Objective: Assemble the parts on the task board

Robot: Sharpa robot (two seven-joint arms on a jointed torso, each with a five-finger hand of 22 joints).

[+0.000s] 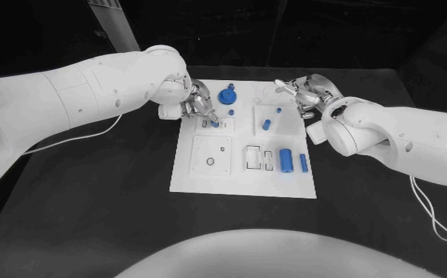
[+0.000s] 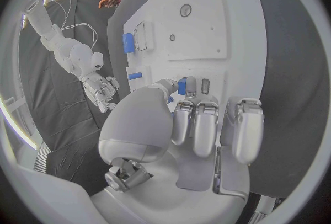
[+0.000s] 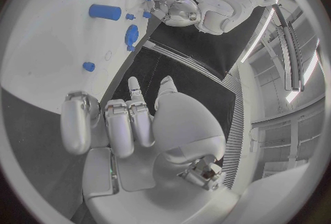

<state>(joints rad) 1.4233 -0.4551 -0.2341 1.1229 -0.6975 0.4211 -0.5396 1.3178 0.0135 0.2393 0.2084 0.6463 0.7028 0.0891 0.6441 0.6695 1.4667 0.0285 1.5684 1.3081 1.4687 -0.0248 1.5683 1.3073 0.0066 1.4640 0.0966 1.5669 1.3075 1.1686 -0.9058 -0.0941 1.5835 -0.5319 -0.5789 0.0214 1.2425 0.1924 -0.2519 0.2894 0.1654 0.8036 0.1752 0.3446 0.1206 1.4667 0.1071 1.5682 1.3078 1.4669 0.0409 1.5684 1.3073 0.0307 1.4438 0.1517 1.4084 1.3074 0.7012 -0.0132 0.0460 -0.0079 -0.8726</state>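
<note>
**benchrat:** So the left hand (image 1: 194, 105) has a small blue part (image 2: 182, 86) pinched at its fingertips (image 2: 187, 85), right down on the task board (image 1: 244, 174) at its far-left panel. The other fingers look curled in behind it. From the left wrist view the piece sits right next to a little dark slot, and I honestly can't tell if it's seated or just touching.

**two_left_arms:** And the right hand (image 1: 307, 96)?

**benchrat:** Hovering off the far-right edge of the board, fingers loosely spread, nothing in them as far as I can see.

**two_left_arms:** What's going to bite it?

**benchrat:** My guess: the pinch is tiny, so if the part is a bit tilted when it gets pushed, it jams or pops out sideways. The blue gear (image 1: 225, 98) and a small blue peg (image 1: 231, 112) are just beside those fingers, so a skidding part or a knuckle could knock them.

**two_left_arms:** Board sliding?

**benchrat:** Possible, since nothing is holding it down and the right hand isn't touching it. The big blue cylinder (image 1: 286, 160) and the thinner one (image 1: 303, 162) lie loose on the near-right side, close together, but a shove could roll them.
</note>
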